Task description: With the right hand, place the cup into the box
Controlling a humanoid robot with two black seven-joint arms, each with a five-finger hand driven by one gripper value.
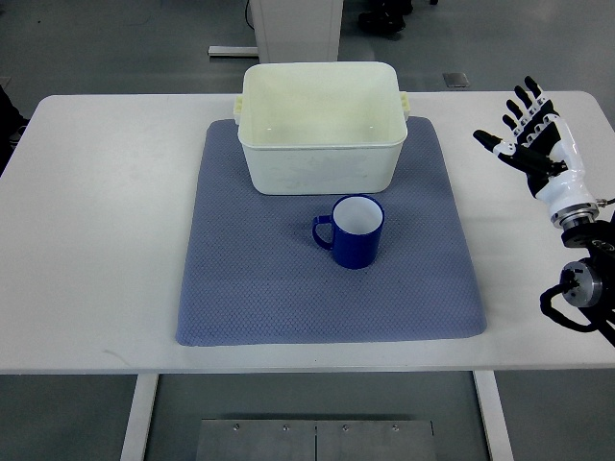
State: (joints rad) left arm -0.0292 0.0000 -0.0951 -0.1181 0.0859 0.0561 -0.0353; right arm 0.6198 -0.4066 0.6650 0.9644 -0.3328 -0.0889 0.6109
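A dark blue cup (354,231) with a white inside stands upright on the blue-grey mat (250,288), its handle pointing left. Just behind it sits the cream plastic box (320,139), open on top and with nothing inside. My right hand (526,127) hovers over the table's right side, well to the right of the cup and the box. Its black and white fingers are spread and hold nothing. The left arm does not show.
The white table (96,221) carries the mat in its middle. A white post (296,27) stands behind the table's far edge. The right forearm with its cables (581,279) lies near the table's right edge.
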